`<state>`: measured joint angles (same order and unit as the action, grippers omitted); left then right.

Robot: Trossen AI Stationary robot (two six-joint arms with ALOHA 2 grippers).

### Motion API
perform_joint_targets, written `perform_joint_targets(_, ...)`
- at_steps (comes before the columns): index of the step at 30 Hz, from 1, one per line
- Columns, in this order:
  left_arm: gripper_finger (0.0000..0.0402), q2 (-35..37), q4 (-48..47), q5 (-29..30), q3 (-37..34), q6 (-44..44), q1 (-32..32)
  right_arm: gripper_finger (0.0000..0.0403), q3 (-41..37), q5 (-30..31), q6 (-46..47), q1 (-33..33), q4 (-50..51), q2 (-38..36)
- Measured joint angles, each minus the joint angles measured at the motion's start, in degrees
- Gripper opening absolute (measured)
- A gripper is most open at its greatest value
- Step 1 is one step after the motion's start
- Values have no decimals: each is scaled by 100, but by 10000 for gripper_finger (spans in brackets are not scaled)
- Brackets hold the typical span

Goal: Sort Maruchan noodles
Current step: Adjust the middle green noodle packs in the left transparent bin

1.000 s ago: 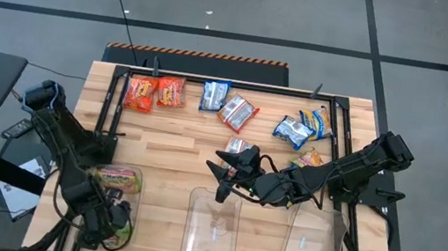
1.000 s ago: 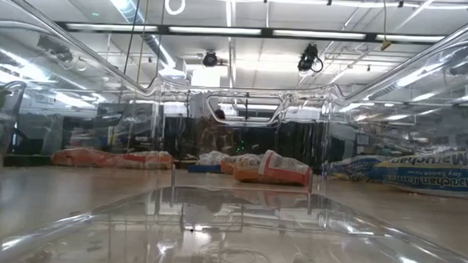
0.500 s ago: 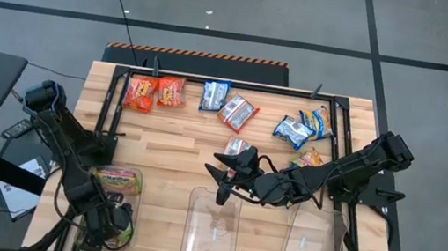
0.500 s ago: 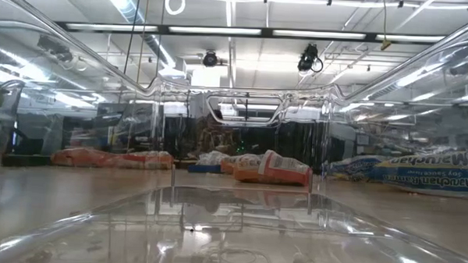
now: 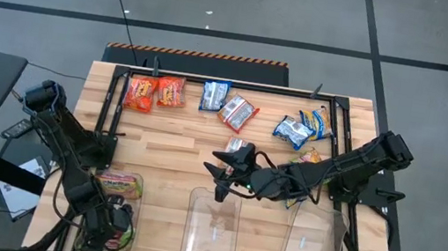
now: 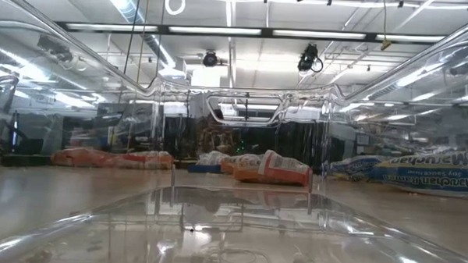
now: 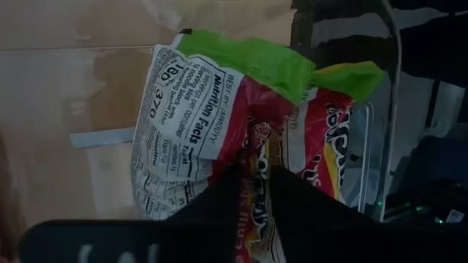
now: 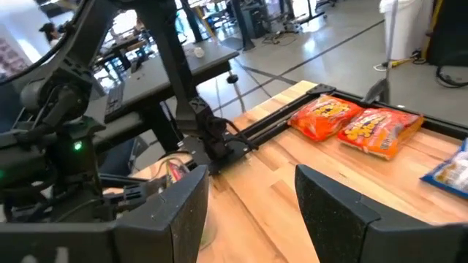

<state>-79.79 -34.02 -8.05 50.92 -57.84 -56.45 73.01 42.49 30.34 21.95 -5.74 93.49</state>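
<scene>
As the left gripper (image 5: 108, 219) at seven o'clock begins parting its fingers, the green-yellow packet (image 7: 241, 139) settles into the left bin (image 5: 137, 185), likely delivered. Empty, the right gripper (image 5: 225, 177) hovers wide open centrally; unsorted packets (image 5: 228, 107) lie toward twelve.

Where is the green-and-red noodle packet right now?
In the high view the green-and-red packet lies in the clear bin at the table's near-left corner, under the left claw. The left wrist view shows it between that claw's fingers.
</scene>
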Motion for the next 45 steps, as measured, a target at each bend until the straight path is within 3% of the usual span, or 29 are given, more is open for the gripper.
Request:
perform_joint_targets(5, 125, 0, 121, -422, 0, 242, 2, 210, 0, -85, -220, -65, -2, 0)
perform_joint_targets(9, 126, 0, 77, -174, 0, 304, -2, 210, 0, -186, -308, -113, 1, 0)
perform_joint_targets(16, 89, 0, -203, 284, 0, 437, 2, 210, 0, -185, -311, -116, 171, 0)
perform_joint_targets(20, 37, 0, -284, 299, 0, 605, -2, 210, 0, -183, -298, -116, 249, 0)
perform_joint_targets(22, 12, 0, -400, 234, 0, 593, 5, 210, 0, -183, -307, -116, 269, 0)
perform_joint_targets(28, 5, 0, -580, -178, 62, 447, 13, 210, 0, -172, -310, -120, 297, 0)
perform_joint_targets(39, 2, 0, -2695, 251, 601, 3, 13, 210, 0, -189, -352, -299, 297, 0)
perform_joint_targets(42, 2, 0, -2490, 497, 601, -473, 6, 210, 0, -192, -353, -325, 297, 0)
perform_joint_targets(45, 1, -6, -1604, 606, 567, -604, -7, 210, 0, -234, -351, -330, 297, 0)
